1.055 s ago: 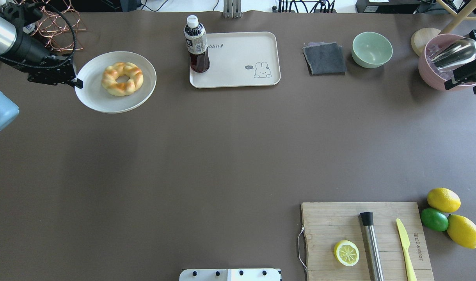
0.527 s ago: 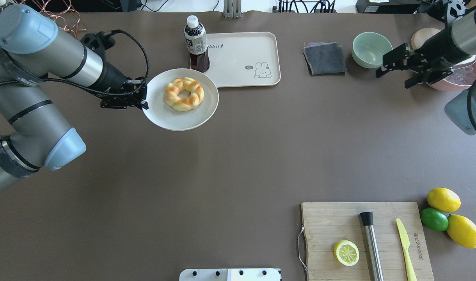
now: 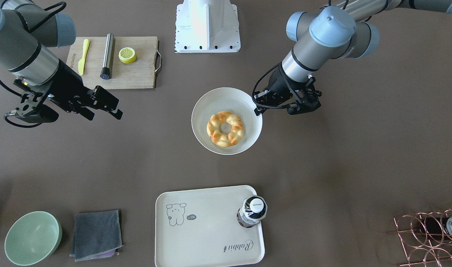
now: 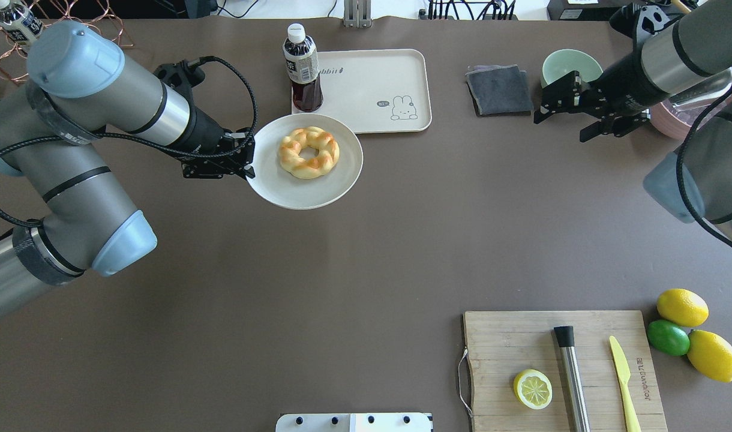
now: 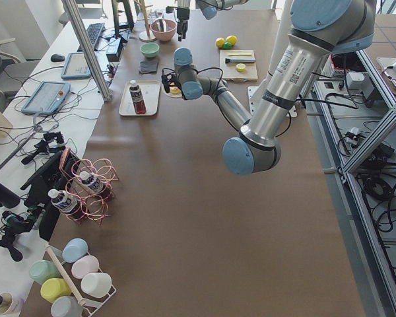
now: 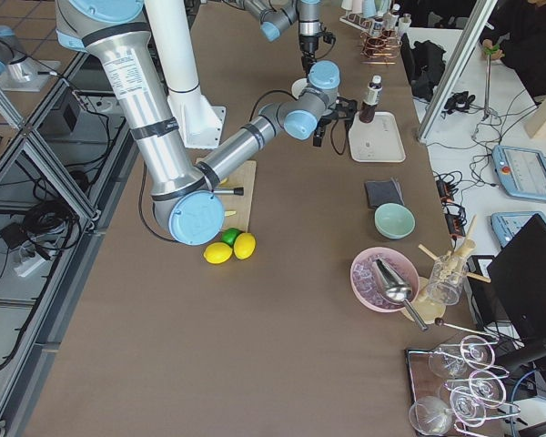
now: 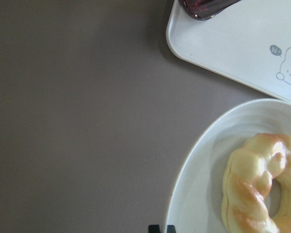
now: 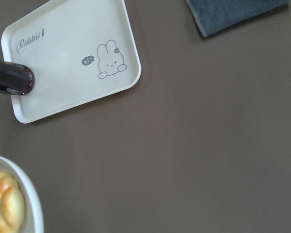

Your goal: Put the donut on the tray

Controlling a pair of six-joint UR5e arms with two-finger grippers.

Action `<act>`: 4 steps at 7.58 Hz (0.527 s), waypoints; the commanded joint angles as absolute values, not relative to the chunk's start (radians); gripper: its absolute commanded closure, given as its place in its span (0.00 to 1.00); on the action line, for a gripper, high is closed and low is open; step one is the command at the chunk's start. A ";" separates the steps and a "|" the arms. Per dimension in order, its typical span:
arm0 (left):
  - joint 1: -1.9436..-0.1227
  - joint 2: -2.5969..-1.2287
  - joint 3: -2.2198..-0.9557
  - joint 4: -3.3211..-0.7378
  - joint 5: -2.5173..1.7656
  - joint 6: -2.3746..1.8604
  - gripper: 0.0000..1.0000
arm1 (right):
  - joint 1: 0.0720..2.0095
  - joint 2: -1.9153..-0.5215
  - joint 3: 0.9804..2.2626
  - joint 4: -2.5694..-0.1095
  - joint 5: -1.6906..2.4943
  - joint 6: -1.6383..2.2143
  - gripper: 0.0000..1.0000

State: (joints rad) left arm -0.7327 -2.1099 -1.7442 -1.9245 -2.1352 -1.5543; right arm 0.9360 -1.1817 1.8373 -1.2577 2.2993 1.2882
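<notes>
The donut lies on a round white plate. My left gripper is shut on the plate's left rim and holds it above the table, just in front of the tray. In the front view the donut and plate are apart from the tray, with the left gripper on the rim. The left wrist view shows the donut, plate and tray. My right gripper is open and empty, in the air near the green bowl.
A dark bottle stands on the tray's left corner. A grey cloth, green bowl and pink bowl sit to the right. A cutting board holds a lemon half, metal rod and knife. A copper rack stands far left.
My left gripper has carried the plate with the donut to the right and nearer, close to the tray. My right arm has moved left from the pink bowl past the green bowl.
</notes>
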 commanded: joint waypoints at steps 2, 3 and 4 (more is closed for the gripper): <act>-0.651 -2.170 -1.746 -1.927 -2.050 -1.672 1.00 | 0.769 -1.045 1.839 -1.343 2.218 1.473 0.00; -0.631 -2.175 -1.753 -1.928 -2.022 -1.675 1.00 | 0.746 -1.020 1.838 -1.371 2.220 1.476 0.00; -0.623 -2.174 -1.758 -1.928 -2.020 -1.693 1.00 | 0.732 -1.014 1.838 -1.390 2.220 1.476 0.00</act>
State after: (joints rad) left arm -0.6464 -2.1682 -1.7496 -1.9272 -2.0424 -1.6646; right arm 0.7682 -1.0439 1.8389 -1.3442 2.2226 1.4665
